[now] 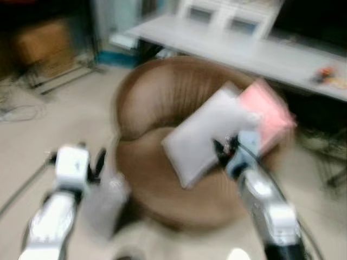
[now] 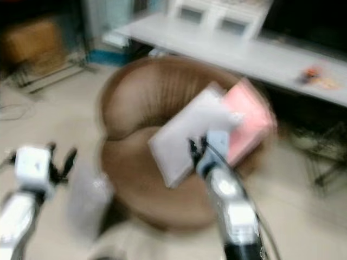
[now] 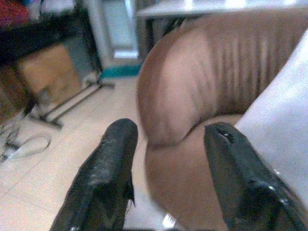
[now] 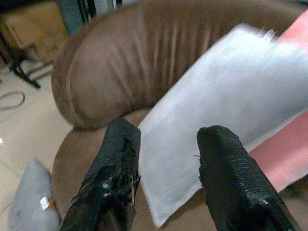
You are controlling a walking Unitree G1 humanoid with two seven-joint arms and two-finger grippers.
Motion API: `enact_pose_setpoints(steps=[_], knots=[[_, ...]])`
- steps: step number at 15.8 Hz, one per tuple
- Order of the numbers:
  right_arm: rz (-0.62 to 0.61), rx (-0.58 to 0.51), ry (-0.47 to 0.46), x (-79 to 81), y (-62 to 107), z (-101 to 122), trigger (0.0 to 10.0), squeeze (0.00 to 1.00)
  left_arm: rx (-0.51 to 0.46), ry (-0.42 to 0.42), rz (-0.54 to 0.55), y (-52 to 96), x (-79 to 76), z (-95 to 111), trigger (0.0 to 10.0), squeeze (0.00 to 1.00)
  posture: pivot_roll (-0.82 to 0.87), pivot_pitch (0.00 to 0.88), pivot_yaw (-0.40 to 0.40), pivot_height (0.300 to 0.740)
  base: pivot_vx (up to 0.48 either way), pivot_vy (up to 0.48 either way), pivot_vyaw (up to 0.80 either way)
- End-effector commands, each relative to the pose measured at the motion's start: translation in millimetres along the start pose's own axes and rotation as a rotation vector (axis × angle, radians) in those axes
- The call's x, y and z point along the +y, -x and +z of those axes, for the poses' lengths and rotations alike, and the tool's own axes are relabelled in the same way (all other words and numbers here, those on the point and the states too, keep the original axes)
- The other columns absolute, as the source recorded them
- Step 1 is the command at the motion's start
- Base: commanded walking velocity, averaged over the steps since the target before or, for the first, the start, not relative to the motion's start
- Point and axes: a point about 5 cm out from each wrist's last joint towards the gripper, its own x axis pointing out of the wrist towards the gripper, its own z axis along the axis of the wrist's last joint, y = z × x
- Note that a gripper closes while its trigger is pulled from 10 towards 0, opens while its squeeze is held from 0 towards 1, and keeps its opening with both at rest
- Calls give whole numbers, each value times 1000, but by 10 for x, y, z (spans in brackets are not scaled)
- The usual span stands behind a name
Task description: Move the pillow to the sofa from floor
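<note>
Grey floor pillow (image 1: pixel 105 203) lies just right of the wide-open, empty left gripper (image 1: pixel 92 162); right gripper (image 4: pixel 166 144) wide over the sofa (image 1: pixel 157 103).

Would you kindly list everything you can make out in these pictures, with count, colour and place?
Round brown fabric sofa chair: one, brown, centre of the floor.
Pale grey rectangular pillow: one, light grey, lying on the sofa seat.
Pink flat cushion: one, pink, on the sofa, partly under the grey pillow.
Small grey pillow: one, grey, on the floor against the sofa's front left.
Long white low bench: one, white, behind the sofa; small orange item on it, too blurred to name.
Cardboard boxes: at least two, brown, far left.
Left gripper: black fingers open, beside the sofa.
Right gripper: black fingers open, over the grey pillow on the seat.
</note>
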Motion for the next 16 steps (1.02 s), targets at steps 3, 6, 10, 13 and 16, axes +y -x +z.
enact_pose_setpoints(steps=[3,6,10,13,16], knots=[[16,-13,5,31,-9,36,10000,0,-14,-14,16,-29,34,42,10000,0,38,0,-99,740,0,365,0],[24,-20,6,33,-25,56,10000,0,-19,-13,23,-34,36,50,10000,0,41,0,-102,740,0,365,0],[25,-17,-10,43,-63,58,10000,0,-18,-12,30,-23,41,44,10000,0,50,0,-106,740,0,366,0],[34,-17,-12,63,-60,63,10000,0,-20,-14,29,-29,44,48,10000,0,42,0,-104,740,0,350,0],[11,-7,-35,15,-38,15,10000,0,-40,-22,25,-73,35,86,10000,0,34,0,-69,740,0,0,0]])
